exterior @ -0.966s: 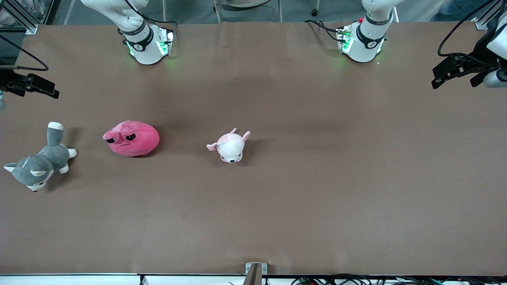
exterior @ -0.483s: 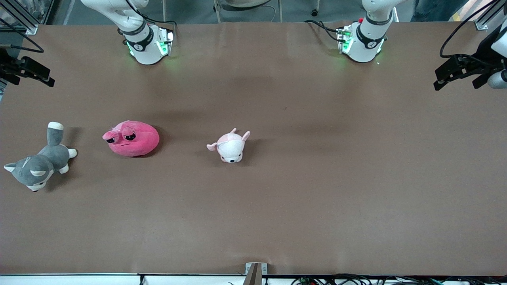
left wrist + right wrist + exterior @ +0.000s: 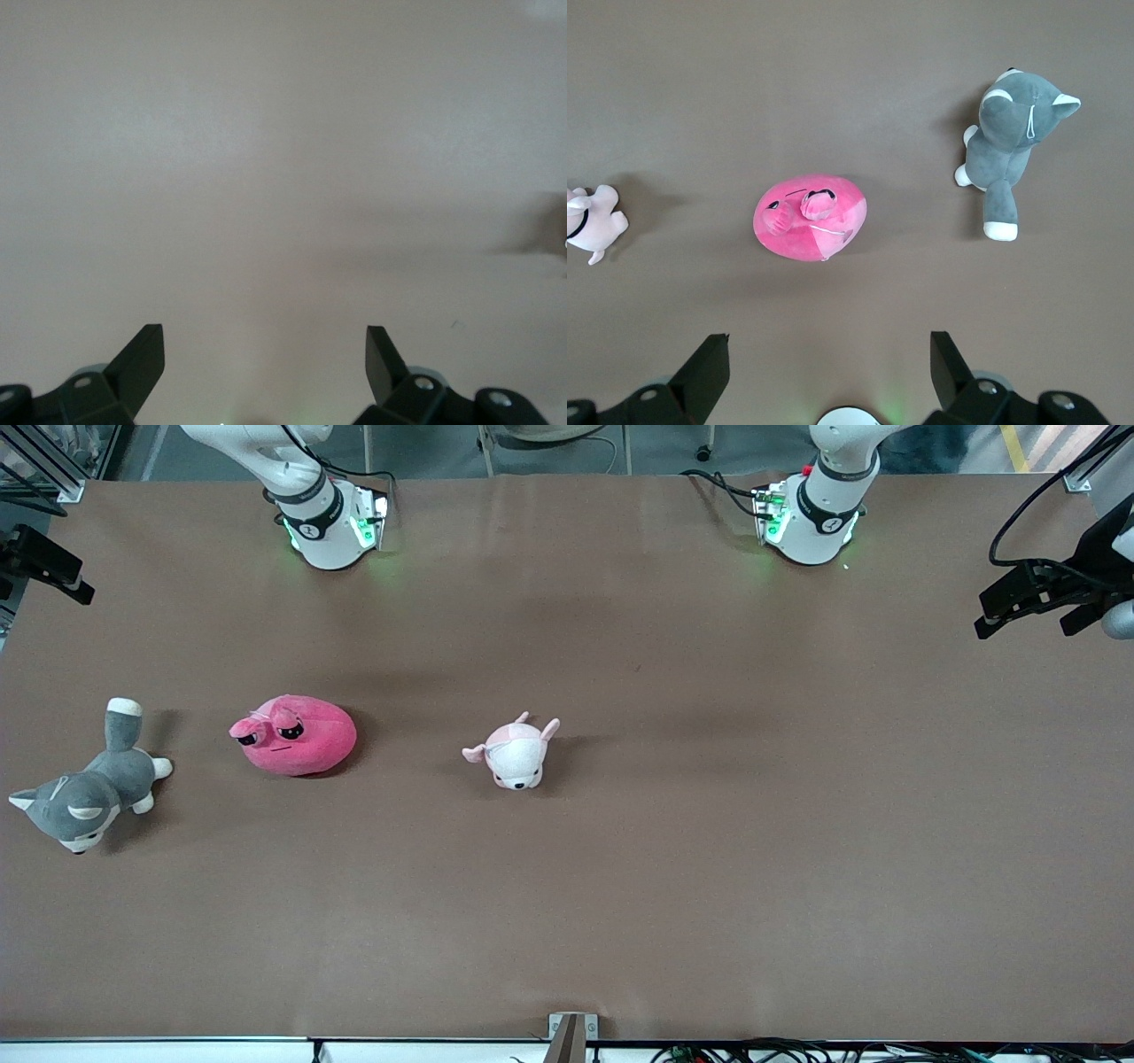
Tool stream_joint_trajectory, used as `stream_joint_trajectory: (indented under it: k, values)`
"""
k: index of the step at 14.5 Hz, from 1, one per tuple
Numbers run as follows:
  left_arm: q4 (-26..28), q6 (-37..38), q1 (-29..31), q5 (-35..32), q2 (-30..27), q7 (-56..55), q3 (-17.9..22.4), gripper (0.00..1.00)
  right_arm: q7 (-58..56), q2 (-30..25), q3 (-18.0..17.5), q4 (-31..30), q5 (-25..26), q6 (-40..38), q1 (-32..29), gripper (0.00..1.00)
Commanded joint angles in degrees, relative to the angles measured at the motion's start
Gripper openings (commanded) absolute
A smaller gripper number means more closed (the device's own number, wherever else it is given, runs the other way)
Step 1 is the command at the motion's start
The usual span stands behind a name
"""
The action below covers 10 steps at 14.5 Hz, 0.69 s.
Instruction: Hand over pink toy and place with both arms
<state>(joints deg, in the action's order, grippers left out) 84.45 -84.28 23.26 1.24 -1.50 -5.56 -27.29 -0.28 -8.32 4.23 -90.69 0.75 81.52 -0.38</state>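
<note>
The pink toy (image 3: 297, 735), a round hot-pink plush with sleepy dark eyes, lies on the brown table toward the right arm's end. It also shows in the right wrist view (image 3: 809, 217). My right gripper (image 3: 42, 565) hangs high over the table's edge at that end, open and empty (image 3: 828, 341), well apart from the toy. My left gripper (image 3: 1019, 602) hangs high over the left arm's end of the table, open and empty (image 3: 266, 332), with only bare table under it.
A pale pink-and-white puppy plush (image 3: 514, 753) lies near the table's middle, beside the pink toy. A grey-and-white plush animal (image 3: 84, 788) lies close to the edge at the right arm's end. Both arm bases (image 3: 328, 522) (image 3: 811, 514) stand along the table's back edge.
My right gripper has moved toward the robots' edge of the table and outward. My left gripper has barely moved. The toys have not moved.
</note>
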Motion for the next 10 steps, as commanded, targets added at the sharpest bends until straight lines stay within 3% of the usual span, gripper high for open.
stream_joint_trajectory:
  k: [1,5,10]
  values:
    - [-1.04,0.35,-8.55,-0.18,0.19,0.81,8.8,1.0,-2.6,0.67,-0.36,1.48,0.4,-0.48,-0.76,1.0]
    - [-1.04,0.52,-20.43,-0.18,0.19,0.81,20.76,1.0,-2.88,0.84,-0.36,1.65,0.22,-1.09,-0.59,1.0]
    - [-1.04,0.52,-22.21,-0.18,0.19,0.81,22.46,1.0,-2.62,0.93,-0.36,1.48,-1.88,-2.5,-0.76,1.0]
